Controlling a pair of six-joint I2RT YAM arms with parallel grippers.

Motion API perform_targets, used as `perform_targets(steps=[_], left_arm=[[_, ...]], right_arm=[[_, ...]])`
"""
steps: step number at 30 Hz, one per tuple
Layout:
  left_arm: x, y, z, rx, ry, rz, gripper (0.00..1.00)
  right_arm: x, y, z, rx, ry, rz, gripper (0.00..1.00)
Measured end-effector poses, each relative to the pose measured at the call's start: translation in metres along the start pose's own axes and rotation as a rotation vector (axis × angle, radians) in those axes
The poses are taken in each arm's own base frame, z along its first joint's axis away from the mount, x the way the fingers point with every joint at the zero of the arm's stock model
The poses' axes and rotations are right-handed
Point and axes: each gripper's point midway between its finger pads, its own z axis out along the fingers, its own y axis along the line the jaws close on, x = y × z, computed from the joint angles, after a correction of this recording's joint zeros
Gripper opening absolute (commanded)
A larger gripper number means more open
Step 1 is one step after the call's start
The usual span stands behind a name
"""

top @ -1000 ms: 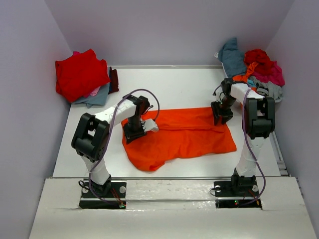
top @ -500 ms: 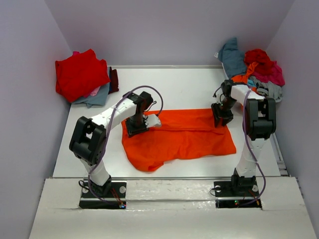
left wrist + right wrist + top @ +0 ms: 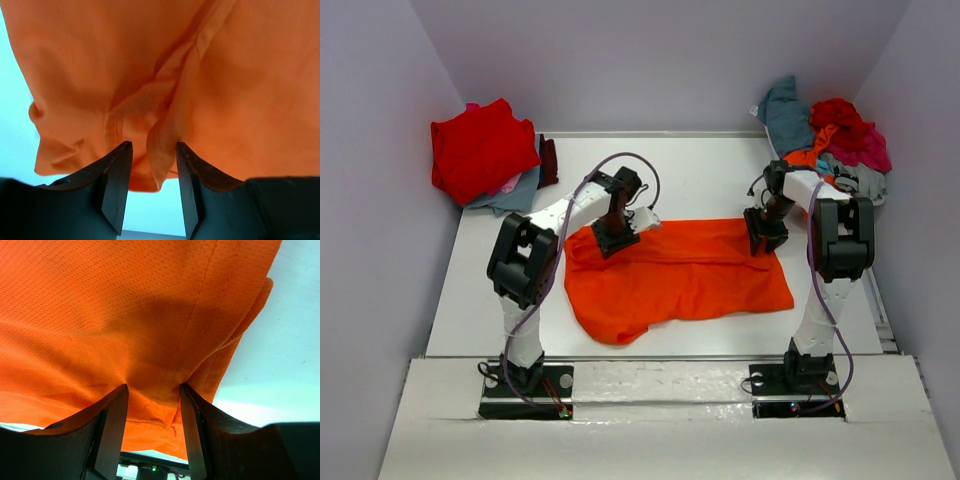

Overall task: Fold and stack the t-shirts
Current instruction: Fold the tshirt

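Orange t-shirt point(image 3: 690, 275) lies flat mid-table point(image 3: 700, 170), long axis 9 to 3 o'clock, with a rounded lobe sagging out at its 7 o'clock corner. Each arm is near one far corner: the left fingers point(image 3: 116, 185) are at the shirt's 10 o'clock corner, the right fingers point(image 3: 112, 430) at its 2 o'clock corner, so both sit on the 12 o'clock edge and the rest of the cloth runs toward 6 from them. Right fingers are part open around the shirt, not yet clamped: a doubled hem fills the gap and creases fan out from there. Left fingers stand apart above a loose ridge of cloth that touches neither of them, so it isn't held. My read: the next move drags that far edge toward 6 o'clock, so both corners need to travel level or the fold skews. The red folded shirt point(image 3: 480, 150) tops the stack at the table's 10 o'clock, and the unfolded pile point(image 3: 830, 130) is at 2 o'clock, nearer the right arm. Hard to make out: the collar and sleeves of the orange shirt, both far corners in the top view (arms cover them), and how many shirts are in each heap.
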Motion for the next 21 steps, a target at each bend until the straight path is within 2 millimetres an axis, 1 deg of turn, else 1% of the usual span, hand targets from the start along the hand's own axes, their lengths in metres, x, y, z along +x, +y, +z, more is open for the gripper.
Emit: perform_targets(steps=[3,8,10,12,17,21], left_arm=[[-0.010,0.003,0.009,0.021,-0.013,-0.015,0.51],[-0.024,0.006,0.013,0.049,-0.048,-0.030,0.52],[-0.025,0.003,0.014,0.066,-0.054,-0.031,0.52],[-0.025,-0.001,0.014,0.090,-0.057,-0.030,0.51],[-0.017,-0.016,0.013,0.159,-0.034,-0.025,0.51],[-0.007,-0.028,0.016,0.204,-0.004,-0.020,0.51]], right_arm=[[0.000,0.000,0.000,0.000,0.000,0.000,0.52],[0.000,-0.001,0.000,0.003,0.000,-0.005,0.52],[0.000,-0.001,0.000,0.004,0.000,-0.007,0.51],[0.000,-0.002,0.000,0.007,0.001,-0.008,0.51],[0.000,-0.002,0.000,0.009,0.001,-0.008,0.51],[0.000,-0.002,0.000,0.011,0.001,-0.008,0.51]])
